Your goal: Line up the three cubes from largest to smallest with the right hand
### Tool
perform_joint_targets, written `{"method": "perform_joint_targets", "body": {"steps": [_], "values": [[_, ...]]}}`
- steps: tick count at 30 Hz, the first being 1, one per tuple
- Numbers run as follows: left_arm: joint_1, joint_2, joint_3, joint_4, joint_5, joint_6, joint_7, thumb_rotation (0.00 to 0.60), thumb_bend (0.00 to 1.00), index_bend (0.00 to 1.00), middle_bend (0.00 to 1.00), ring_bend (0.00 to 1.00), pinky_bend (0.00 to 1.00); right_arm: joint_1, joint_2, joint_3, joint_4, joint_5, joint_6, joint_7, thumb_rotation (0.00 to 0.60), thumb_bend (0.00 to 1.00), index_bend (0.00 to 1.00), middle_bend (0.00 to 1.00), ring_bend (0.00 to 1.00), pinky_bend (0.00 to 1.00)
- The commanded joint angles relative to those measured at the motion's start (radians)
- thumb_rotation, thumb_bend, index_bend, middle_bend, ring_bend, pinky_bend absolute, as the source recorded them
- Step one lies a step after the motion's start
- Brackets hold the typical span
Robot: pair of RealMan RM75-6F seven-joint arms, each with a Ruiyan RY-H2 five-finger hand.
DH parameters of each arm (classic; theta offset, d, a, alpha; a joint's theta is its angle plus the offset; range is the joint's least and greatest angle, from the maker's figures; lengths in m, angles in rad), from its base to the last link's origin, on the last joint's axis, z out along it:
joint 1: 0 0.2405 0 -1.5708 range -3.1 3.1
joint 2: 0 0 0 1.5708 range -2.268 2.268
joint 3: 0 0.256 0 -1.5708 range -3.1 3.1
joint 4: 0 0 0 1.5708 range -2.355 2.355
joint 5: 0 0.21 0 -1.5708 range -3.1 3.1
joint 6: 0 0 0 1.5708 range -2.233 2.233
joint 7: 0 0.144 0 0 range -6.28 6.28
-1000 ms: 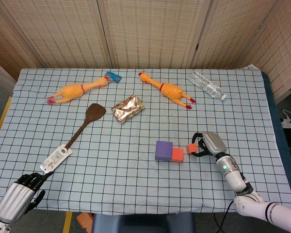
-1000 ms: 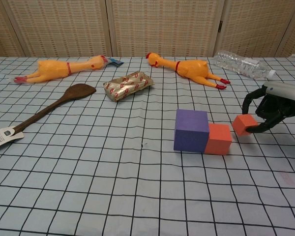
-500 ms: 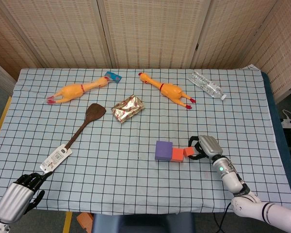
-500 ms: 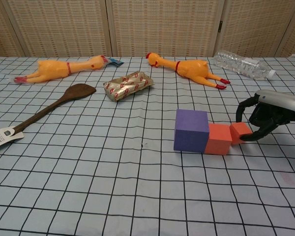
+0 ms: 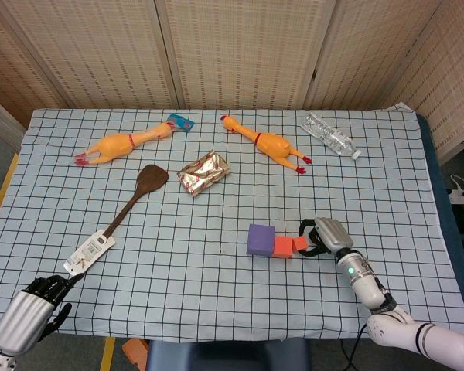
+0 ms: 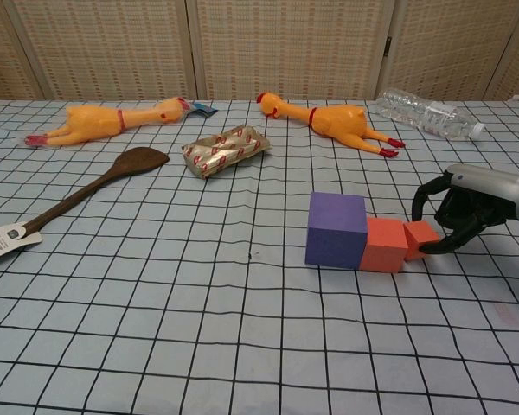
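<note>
Low over the table, right hand [image 6: 467, 212] curls its fingers [image 6: 434, 246] around the small orange cube [image 6: 419, 237]; left hand [image 5: 32, 313] lies idle, curled.

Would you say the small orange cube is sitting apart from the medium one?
No, in the chest view the small orange cube sits flush against the medium orange cube, no gap between them.

Head view looks steeply down over the whole table [image 5: 216, 301]; chest view faces low across it, nearer. Both share the tabletop.

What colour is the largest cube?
Purple; clearest in the chest view.
</note>
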Motion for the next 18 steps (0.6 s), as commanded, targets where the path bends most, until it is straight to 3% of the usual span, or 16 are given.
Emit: {"method": "perform_joint_targets", "body": {"steps": [1,18], "values": [[-0.001,0.0,0.002,0.0,0.003,-0.002,0.001,0.6,0.45,0.19,0.4,0.32,0.43,0.0,-0.001,-0.001,0.001,0.0,-0.001,0.0,0.6,0.08,0.57,0.92,0.97,0.99],[0.001,0.001,0.003,0.001,0.007,0.002,0.004,0.6,0.45,0.19,0.4,0.32,0.43,-0.015,0.008,-0.012,-0.027,0.012,0.016,-0.024,0.6,0.08,0.57,0.92,0.97,0.99]]}}
